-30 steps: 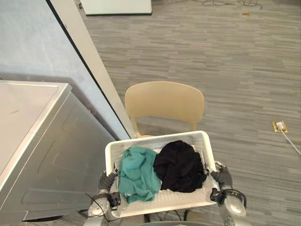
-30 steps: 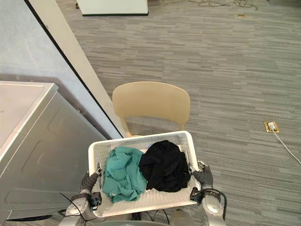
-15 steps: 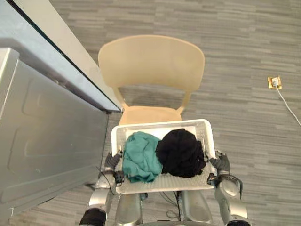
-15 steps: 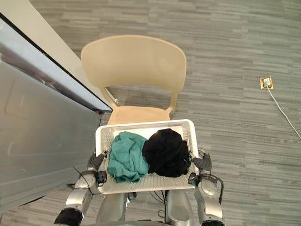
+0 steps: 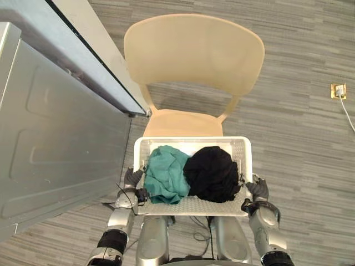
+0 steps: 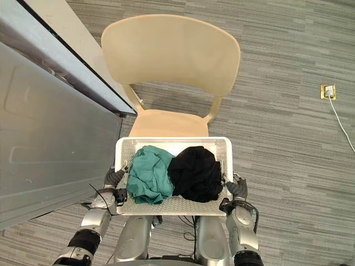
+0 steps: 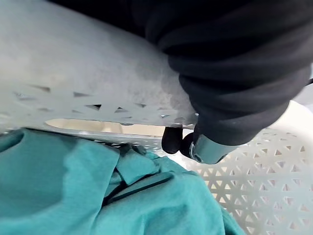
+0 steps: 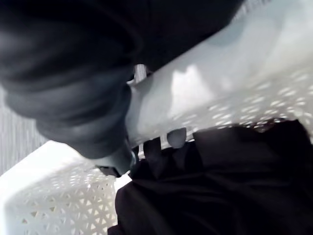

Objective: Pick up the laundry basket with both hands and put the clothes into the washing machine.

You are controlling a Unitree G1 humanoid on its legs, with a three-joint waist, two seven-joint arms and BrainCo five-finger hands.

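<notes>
A white perforated laundry basket [image 5: 192,206] hangs in front of me, level, held by its two side rims. My left hand [image 5: 133,185] curls over the left rim [image 7: 88,98], its dark fingertips [image 7: 172,139] hooked inside. My right hand [image 5: 255,191] grips the right rim [image 8: 195,93] the same way. Inside lie a teal garment [image 5: 166,174] on the left and a black garment [image 5: 212,173] on the right. The grey washing machine [image 5: 50,138] stands at my left, its side panel toward me.
A beige chair [image 5: 191,52] stands directly ahead, its seat [image 5: 183,123] just beyond the basket's far rim. A wall edge with a dark strip [image 5: 94,61] runs between chair and machine. A floor socket with a white cable [image 5: 338,91] lies at the far right.
The camera has tilted further down, so chair and machine sit nearer and higher in view. The basket stays held in both hands, now close to the chair seat.
</notes>
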